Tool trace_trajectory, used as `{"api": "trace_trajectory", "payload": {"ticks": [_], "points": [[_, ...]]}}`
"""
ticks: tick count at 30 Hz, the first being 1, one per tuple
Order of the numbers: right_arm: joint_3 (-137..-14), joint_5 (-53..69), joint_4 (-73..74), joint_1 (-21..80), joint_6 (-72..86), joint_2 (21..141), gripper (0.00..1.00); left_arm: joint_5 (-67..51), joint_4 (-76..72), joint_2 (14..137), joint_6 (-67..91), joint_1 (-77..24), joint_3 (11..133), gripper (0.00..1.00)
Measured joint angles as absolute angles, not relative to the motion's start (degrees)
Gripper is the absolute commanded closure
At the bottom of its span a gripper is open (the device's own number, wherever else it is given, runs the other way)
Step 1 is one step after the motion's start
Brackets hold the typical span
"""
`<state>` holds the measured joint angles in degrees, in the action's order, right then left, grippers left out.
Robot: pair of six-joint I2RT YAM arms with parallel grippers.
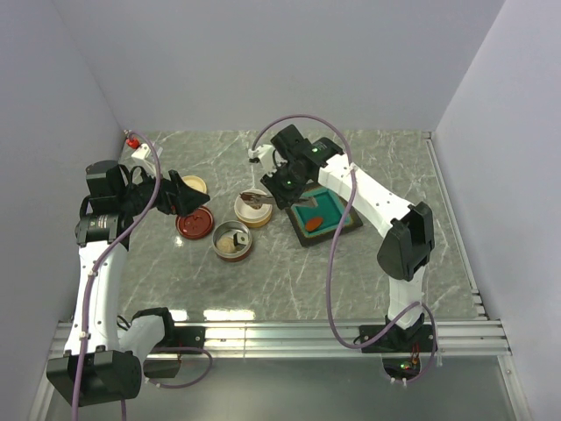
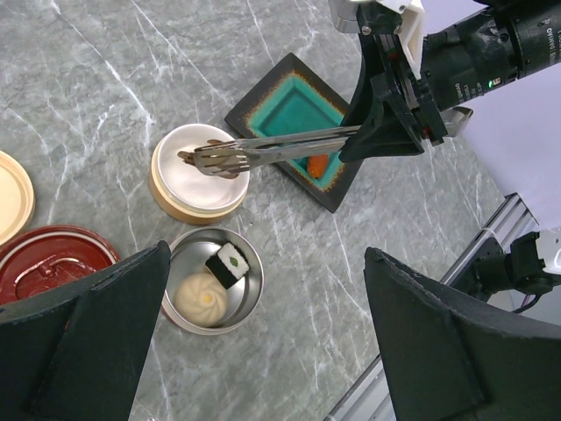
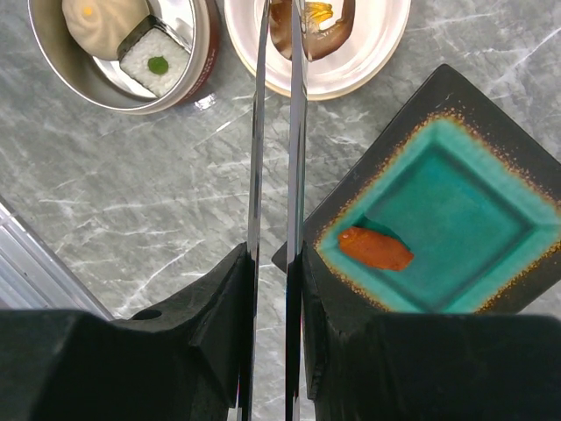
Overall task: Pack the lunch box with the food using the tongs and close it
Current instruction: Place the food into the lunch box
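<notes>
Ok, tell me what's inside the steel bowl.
Inside the steel bowl lie a pale round bun and a white cube with a dark band and a green dot, side by side. The bowl's floor beneath them is covered, so anything under them cannot be seen.

Your tally
You see four food pieces: pale bun (image 2: 202, 298), white cube (image 2: 228, 263), orange-red oblong (image 3: 375, 248), brown lump (image 3: 329, 35); two round tins (image 2: 256, 303) (image 2: 188, 212); two lids (image 2: 53, 259) (image 2: 10, 197); one teal tray (image 2: 294, 110); one tongs (image 2: 272, 147).

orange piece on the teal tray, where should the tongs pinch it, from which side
Probably pinch the orange piece across its narrow middle, the tongs closing on its long sides from above. It lies flat near a corner of the sunken part of the tray, so its rim would block a sideways approach.
</notes>
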<state>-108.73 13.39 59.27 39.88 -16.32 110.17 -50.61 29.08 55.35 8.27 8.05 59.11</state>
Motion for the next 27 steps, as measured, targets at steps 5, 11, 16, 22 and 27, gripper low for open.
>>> {"api": "trace_trajectory", "payload": {"ticks": [5, 11, 16, 22, 27], "points": [[-108.7, 13.4, 59.2, 39.9, -16.3, 110.3, 0.68, -50.6, 28.9, 55.4, 8.3, 8.1, 59.1, 0.02], [-108.7, 13.5, 59.2, 39.9, -16.1, 111.4, 0.65, -50.6, 28.9, 55.4, 8.2, 8.1, 59.1, 0.02], [-108.7, 13.5, 59.2, 39.9, -15.9, 112.6, 0.61, -50.6, 29.0, 55.6, 8.0, 8.1, 59.1, 0.02], [-108.7, 13.9, 59.2, 39.9, -15.6, 113.6, 0.54, -50.6, 29.4, 55.8, 8.0, 8.1, 59.1, 0.02], [-108.7, 14.3, 59.2, 39.9, -15.4, 113.6, 0.51, -50.6, 29.4, 56.1, 8.0, 8.1, 59.1, 0.02]]}}
